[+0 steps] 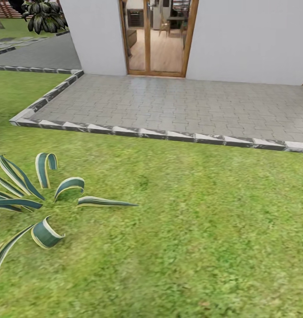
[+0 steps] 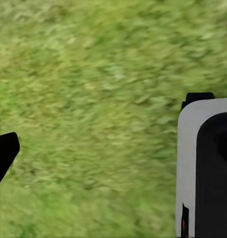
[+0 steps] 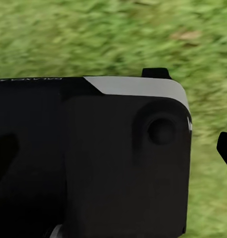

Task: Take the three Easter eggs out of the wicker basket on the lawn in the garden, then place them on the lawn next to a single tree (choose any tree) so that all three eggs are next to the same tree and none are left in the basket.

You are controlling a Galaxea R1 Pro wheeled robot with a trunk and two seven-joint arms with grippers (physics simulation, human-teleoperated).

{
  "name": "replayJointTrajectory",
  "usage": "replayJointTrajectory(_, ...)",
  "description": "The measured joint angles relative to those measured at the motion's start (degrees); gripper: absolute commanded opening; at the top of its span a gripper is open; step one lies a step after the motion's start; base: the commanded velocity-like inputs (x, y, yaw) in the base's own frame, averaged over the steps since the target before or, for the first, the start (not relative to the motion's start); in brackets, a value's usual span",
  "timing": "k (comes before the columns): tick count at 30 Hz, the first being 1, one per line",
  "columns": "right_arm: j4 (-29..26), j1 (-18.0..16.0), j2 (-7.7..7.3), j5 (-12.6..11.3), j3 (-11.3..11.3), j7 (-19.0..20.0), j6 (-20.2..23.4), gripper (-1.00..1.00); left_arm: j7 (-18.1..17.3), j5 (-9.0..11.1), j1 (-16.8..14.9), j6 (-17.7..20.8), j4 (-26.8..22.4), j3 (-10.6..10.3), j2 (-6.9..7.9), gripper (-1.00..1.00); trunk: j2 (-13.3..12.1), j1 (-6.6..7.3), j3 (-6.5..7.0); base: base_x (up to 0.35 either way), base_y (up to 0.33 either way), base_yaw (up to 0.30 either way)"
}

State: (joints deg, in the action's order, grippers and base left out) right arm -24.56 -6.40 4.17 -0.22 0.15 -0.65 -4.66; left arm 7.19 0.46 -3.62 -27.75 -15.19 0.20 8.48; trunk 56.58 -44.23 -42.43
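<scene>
left gripper (image 2: 4,156): one dark fingertip over grass, opening cannot be told, nothing visibly held | right gripper (image 3: 225,148): fingertip edge beside black-and-white robot body (image 3: 118,158), state unclear | lawn (image 1: 191,221): runs up to grey patio (image 1: 169,106) and house door (image 1: 158,37); striped-leaf plant (image 1: 32,198) at left | eggs, basket: no orientation readable | risk: driving on could trample the plant or wander from the basket.

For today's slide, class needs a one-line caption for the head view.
Lawn bordered by a grey paved patio before a glass door, with a striped-leaf plant at the left.
</scene>
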Motion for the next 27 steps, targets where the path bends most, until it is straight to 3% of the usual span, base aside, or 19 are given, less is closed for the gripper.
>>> replayJointTrajectory(4, 0.04, -0.02, 0.01, -0.01, 0.00, -0.02, 0.00, 1.00, 0.76, 0.22, -0.04, -0.09, -0.18, 0.09, 1.05, 1.00, 0.00, 0.00, 0.00, 0.000, 0.017, 0.000)
replayJointTrajectory(6, 0.07, -0.02, 0.01, -0.01, 0.00, -0.02, 0.00, 1.00, 2.85, 0.77, 0.01, -0.14, -1.36, 0.12, 1.30, 1.00, 0.00, 0.00, 0.00, 0.000, 0.006, 0.000)
replayJointTrajectory(10, 0.03, -0.02, -0.01, -0.02, 0.01, -0.01, 0.00, 1.00, 7.31, 1.31, 0.21, -0.02, -9.91, 0.00, 1.45, 1.00, 0.00, 0.00, 0.00, 0.000, 0.002, 0.000)
replayJointTrajectory(13, 0.03, -0.03, -0.04, -0.02, 0.01, 0.01, 0.00, 1.00, 7.93, 1.20, 0.42, 0.46, -15.94, -0.10, 1.54, 1.00, 0.00, 0.00, 0.00, 0.000, 0.000, 0.000)
replayJointTrajectory(16, 0.04, -0.03, -0.04, -0.02, 0.01, 0.01, 0.00, 1.00, 8.05, 1.07, 0.40, 0.80, -17.88, -0.16, 1.46, 1.00, 0.00, 0.00, 0.00, 0.000, 0.000, 0.000)
replayJointTrajectory(22, 0.02, -0.04, -0.03, -0.02, 0.01, 0.01, 0.00, 1.00, 7.60, 0.98, 0.32, 1.83, -18.56, -0.02, 1.52, 1.00, 0.00, -0.01, 0.00, -0.059, 0.052, 0.000)
replayJointTrajectory(27, 0.02, -0.02, 0.02, -0.01, 0.01, 0.01, 0.00, 1.00, 5.23, 1.01, 0.26, 2.35, -16.73, 0.05, 1.43, 1.00, 0.00, 0.00, 0.00, -0.061, 0.091, 0.000)
